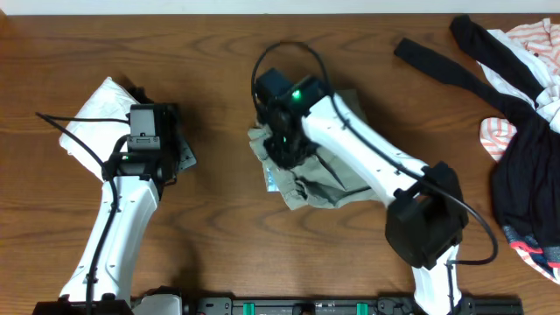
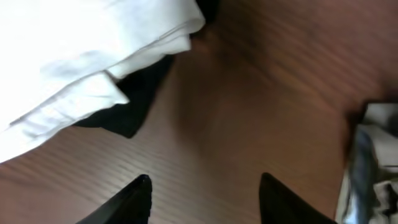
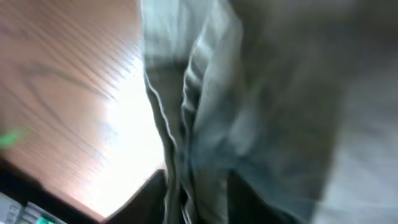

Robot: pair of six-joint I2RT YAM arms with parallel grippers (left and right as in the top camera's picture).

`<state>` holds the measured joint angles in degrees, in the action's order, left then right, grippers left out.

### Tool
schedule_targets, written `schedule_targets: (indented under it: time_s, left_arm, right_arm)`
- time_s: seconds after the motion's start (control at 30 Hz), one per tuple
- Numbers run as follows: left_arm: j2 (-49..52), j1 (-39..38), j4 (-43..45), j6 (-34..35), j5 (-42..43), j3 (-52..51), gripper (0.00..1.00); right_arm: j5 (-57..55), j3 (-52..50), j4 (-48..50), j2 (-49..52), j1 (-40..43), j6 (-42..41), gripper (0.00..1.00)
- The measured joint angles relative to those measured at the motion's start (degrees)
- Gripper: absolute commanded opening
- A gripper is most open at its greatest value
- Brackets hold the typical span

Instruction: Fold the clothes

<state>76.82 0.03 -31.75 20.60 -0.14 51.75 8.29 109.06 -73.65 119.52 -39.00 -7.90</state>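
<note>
The clothes (image 1: 311, 179), pale sage shorts, lie bunched and wrinkled at the middle of the wooden table (image 1: 219, 52). My right gripper (image 1: 284, 150) is raised over their left part. In the right wrist view the picture is blurred; the gripper (image 3: 196, 202) has its fingers apart, with a hanging fold of the clothes (image 3: 267, 93) still between them. My left gripper (image 1: 164, 114) hovers at the left beside a white folded bundle (image 1: 92, 122). In the left wrist view it (image 2: 205, 180) is open over bare wood with nothing between its fingers, and the clothes (image 2: 373, 162) show at the right edge.
A heap of black and pink-and-white striped garments (image 1: 525, 131) fills the right end of the table, with a black strip (image 1: 429, 61) reaching toward the middle. A dark piece (image 2: 134, 102) lies under the white bundle (image 2: 81, 56). The right arm's base (image 1: 429, 223) stands at front right.
</note>
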Motion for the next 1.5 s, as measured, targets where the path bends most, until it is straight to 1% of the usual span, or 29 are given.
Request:
schedule_targets:
  time_s: [0.1, 0.13, 0.17, 0.23, 0.3, 0.43, 0.57, 0.63, 0.8, 0.97, 1.1, 1.3, 1.4, 1.5]
  left_arm:
    - [0.0, -0.3, 1.5, -0.4, 1.2, 0.0, 0.57]
    - [0.0, -0.5, 2.3, -1.1, 1.7, 0.0, 0.57]
    - [0.0, -0.8, 3.2, -1.5, 2.2, 0.0, 0.57]
    - [0.0, -1.4, 5.7, -2.7, 3.4, 0.0, 0.57]
    - [0.0, -2.3, 9.3, -4.1, 4.9, 0.0, 0.57]
    - [0.0, -5.6, 18.4, -6.2, 7.9, 0.1, 0.57]
    - [0.8, -9.8, 24.8, -7.4, 10.4, 0.1, 0.57]
    - [2.4, -11.8, 27.6, -8.3, 11.6, 0.2, 0.57]
    - [10.0, -15.9, 35.6, -9.8, 13.6, 0.2, 0.57]
    - [17.3, -18.6, 47.6, -11.5, 15.9, 0.2, 0.57]
    - [21.5, -20.1, 54.6, -12.0, 16.8, 0.2, 0.57]
    - [29.2, -21.0, 59.1, -12.1, 17.0, 0.2, 0.56]
    - [32.6, -21.1, 59.2, -11.9, 17.0, 0.2, 0.52]
    - [34.4, -21.1, 57.2, -10.5, 17.0, 0.2, 0.51]
  right_arm:
    - [-0.1, 9.5, -3.4, 0.0, 3.6, 1.1, 0.48]
    - [-0.2, 12.6, -4.9, -0.1, 5.2, 1.4, 0.48]
    - [-0.4, 16.3, -7.1, -0.2, 7.1, 1.9, 0.46]
    - [-0.5, 18.3, -8.8, -0.5, 8.7, 2.1, 0.41]
    - [-0.7, 20.0, -11.6, -0.9, 10.8, 2.5, 0.34]
    - [-0.9, 19.6, -13.7, -1.0, 12.5, 3.0, 0.32]
    - [-0.8, 16.5, -13.9, -1.0, 12.6, 3.0, 0.33]
    - [-0.8, 14.3, -14.6, -1.0, 12.6, 3.0, 0.30]
    - [-0.8, 7.9, -15.1, -1.0, 12.7, 3.0, 0.30]
    - [-0.8, 1.9, -15.2, -1.0, 12.8, 2.9, 0.30]
    - [-0.8, -3.5, -12.9, -1.0, 12.8, 2.4, 0.30]
    - [-0.8, -12.3, -7.0, -1.0, 12.8, 1.6, 0.31]
    - [-0.8, -16.6, -2.1, -1.0, 13.0, 1.3, 0.32]
    - [-1.0, -21.2, 3.7, -1.0, 13.7, 0.9, 0.36]
